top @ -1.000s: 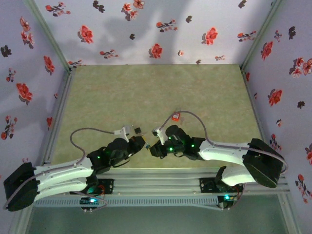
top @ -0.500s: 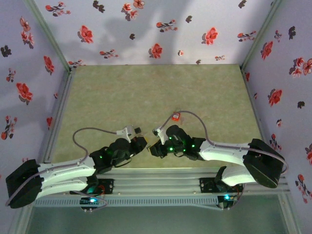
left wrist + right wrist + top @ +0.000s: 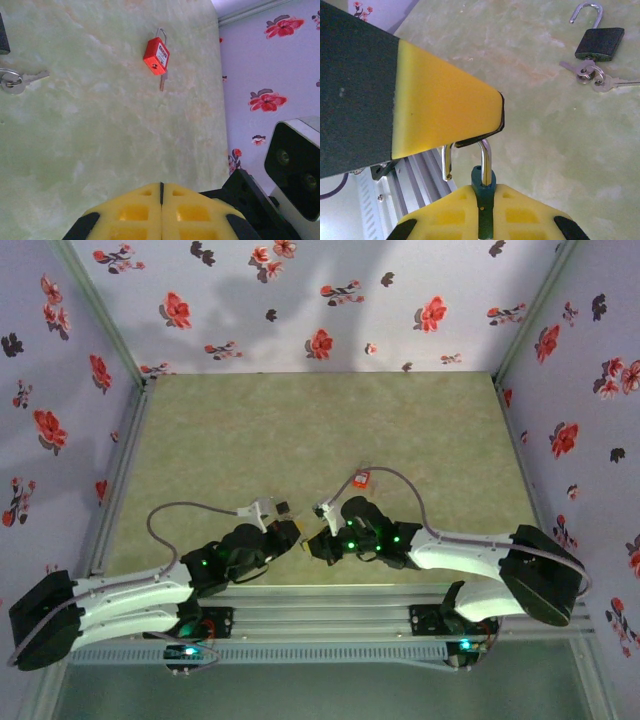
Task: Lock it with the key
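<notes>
My right gripper (image 3: 484,200) is shut on a dark green padlock (image 3: 483,181) whose silver shackle (image 3: 486,156) stands open, its free leg hanging to the left. The shut yellow fingers (image 3: 445,112) of my left gripper (image 3: 161,189) rest on top of that shackle, with nothing between them. In the top view the two grippers, left (image 3: 292,533) and right (image 3: 320,540), meet near the table's front middle. A key is not visible in the green padlock; its underside is hidden between my fingers.
A red padlock (image 3: 156,54) with a key (image 3: 162,83) in it lies farther out on the green mat (image 3: 361,479). A black padlock (image 3: 599,43) with an open shackle and a key ring (image 3: 593,76) lie nearby. The aluminium rail (image 3: 420,175) runs along the front edge.
The left gripper moved in toward the right gripper, then drew back slightly. The right arm has held still with the green padlock.
</notes>
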`<state>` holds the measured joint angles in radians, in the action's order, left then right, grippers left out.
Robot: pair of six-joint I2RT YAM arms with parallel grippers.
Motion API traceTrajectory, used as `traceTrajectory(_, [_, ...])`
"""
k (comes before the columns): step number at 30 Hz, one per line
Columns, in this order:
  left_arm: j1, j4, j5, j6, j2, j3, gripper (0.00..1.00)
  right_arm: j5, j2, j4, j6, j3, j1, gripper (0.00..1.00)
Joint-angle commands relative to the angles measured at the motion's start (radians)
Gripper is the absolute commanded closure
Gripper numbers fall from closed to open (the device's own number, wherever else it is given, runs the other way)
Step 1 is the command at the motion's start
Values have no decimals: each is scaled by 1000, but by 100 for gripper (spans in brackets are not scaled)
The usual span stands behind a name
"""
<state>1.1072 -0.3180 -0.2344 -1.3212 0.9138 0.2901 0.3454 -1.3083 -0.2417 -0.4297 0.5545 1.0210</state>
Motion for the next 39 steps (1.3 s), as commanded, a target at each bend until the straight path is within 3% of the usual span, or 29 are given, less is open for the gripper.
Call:
traceTrajectory(1, [9, -37, -15, 34, -29, -16, 100, 28, 28, -27, -3, -9, 1, 100])
traceTrajectory(11, [9, -25, -19, 67, -102, -60, 100, 115, 87, -39, -4, -32, -1, 100])
traceTrajectory(26, [8, 8, -12, 134, -282, -147, 100, 402, 147, -223, -115, -95, -58, 100])
traceTrajectory(39, [8, 9, -9, 148, -303, -165, 100, 456, 103, -272, -153, -91, -63, 100])
